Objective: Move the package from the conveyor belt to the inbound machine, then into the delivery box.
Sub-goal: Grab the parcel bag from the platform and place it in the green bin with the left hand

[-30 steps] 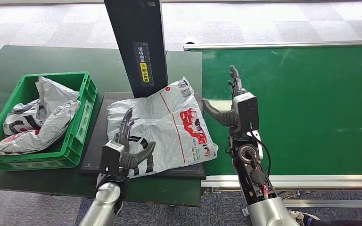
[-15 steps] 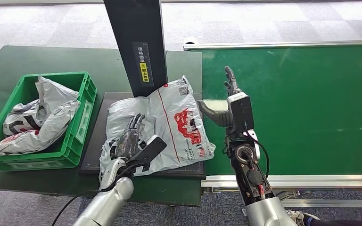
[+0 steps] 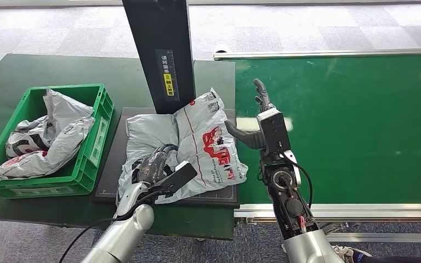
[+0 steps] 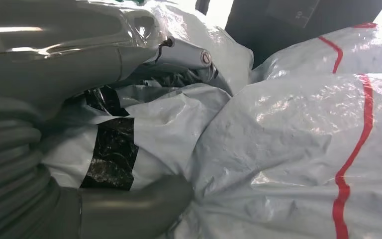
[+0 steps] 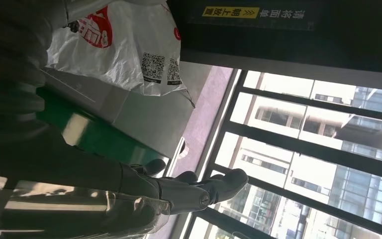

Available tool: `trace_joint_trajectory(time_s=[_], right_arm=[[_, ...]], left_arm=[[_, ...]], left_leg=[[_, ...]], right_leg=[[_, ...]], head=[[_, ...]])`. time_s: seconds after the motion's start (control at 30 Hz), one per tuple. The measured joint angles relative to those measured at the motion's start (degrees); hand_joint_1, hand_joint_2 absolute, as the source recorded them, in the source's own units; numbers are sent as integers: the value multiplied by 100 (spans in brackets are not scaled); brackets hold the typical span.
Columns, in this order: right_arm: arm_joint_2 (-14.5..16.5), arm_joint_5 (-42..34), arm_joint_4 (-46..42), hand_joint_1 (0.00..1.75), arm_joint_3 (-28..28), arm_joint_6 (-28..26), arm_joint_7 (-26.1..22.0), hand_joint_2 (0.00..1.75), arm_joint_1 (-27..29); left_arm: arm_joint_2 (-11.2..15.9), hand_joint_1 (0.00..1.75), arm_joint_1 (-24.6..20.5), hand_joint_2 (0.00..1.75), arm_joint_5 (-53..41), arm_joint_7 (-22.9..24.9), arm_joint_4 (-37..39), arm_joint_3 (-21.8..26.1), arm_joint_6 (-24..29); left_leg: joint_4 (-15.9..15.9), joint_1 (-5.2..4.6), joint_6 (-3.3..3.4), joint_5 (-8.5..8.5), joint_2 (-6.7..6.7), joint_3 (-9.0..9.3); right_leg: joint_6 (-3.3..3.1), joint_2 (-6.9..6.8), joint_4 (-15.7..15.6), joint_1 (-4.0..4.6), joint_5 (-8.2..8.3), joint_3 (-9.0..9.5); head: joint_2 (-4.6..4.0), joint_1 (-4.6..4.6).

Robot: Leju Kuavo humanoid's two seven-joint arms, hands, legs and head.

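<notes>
Since a second ago, the left hand [image 3: 152, 169] has closed its fingers on the package [image 3: 197, 143], bunching its near edge on the inbound machine [image 3: 115, 159]. Left wrist view shows fingers [image 4: 184, 52] buried in crumpled plastic. At 3 o'clock, the right hand [image 3: 257, 123] hovers spread, empty. QR codes show in the right wrist view.

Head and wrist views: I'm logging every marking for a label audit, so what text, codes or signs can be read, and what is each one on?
Yellow and black label on the black post of the inbound machine: Chinese characters, too small to read.
Same label in the right wrist view: turned upside down, not legible.
Package: red printing too crumpled to read; two QR codes.
No readable words or numbers.
</notes>
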Motion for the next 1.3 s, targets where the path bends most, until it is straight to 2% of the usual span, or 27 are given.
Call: trace_joint_trajectory(time_s=[0.2, 0.47, 0.7, 0.83, 0.93, 1.0, 1.1, 1.2, 1.3], right_arm=[[-2, 11, -1, 0, 0, 73, 12, 175, 24], [-2, 10, 0, 0, 2, 88, 17, 175, 23], [-2, 7, 0, 0, 2, 89, 18, 175, 18], [-2, -8, 0, 0, 3, 88, 16, 175, 19], [-8, -23, -1, 0, 12, 76, 7, 175, 22], [-21, -37, -1, 0, 16, 65, -13, 175, 29], [-37, -58, 0, 0, 34, 64, -78, 175, 47], [-57, -103, 0, 0, 67, 72, -157, 175, 69], [-81, -129, -1, 0, 87, 80, -186, 175, 82]], left_arm=[[-13, 174, 143, 175, 411, -471, -113, 31, -17], [-36, 175, 301, 175, 772, -755, -316, 37, -100], [-36, 175, 427, 175, 964, -1044, -495, 37, 76], [-39, 175, 609, 175, 1343, -1671, -853, 51, 694], [-39, 175, 799, 175, 1505, -1992, -1444, 92, 1268], [-25, 175, 904, 175, 1372, -2118, -1897, 128, 1717], [19, 175, 961, 175, 443, -2085, -2376, 218, 2215], [43, 175, 942, 175, -484, -2060, -2661, 481, 2314], [61, 175, 900, 175, -750, -2133, -2779, 797, 2318]], left_leg=[[0, 0, 0, 0, 0, 0], [0, 0, 0, -1, -1, -1], [0, 0, 0, -1, 0, -2], [0, 0, 0, -1, 2, -10], [0, 0, 0, -1, 2, -15], [0, 0, 0, -1, 2, -17], [0, 0, 0, -1, 1, -19], [0, 0, 0, -1, 3, -18], [0, 0, 0, 0, 3, -16]], right_leg=[[0, -1, 0, -1, 0, 0], [1, -1, 0, -1, -1, -1], [1, 0, 0, -1, -1, -3], [1, 0, 0, 0, -1, -14], [1, 0, 0, 0, -1, -19], [1, 0, 0, 0, -1, -21], [1, 0, 0, 0, -2, -21], [0, 0, 0, 0, -2, -21], [0, 1, 0, 0, -1, -20]], head=[[1, 0], [0, -1], [1, 0], [0, -1], [0, 0], [0, -1], [0, 0], [1, 1], [0, 0]])
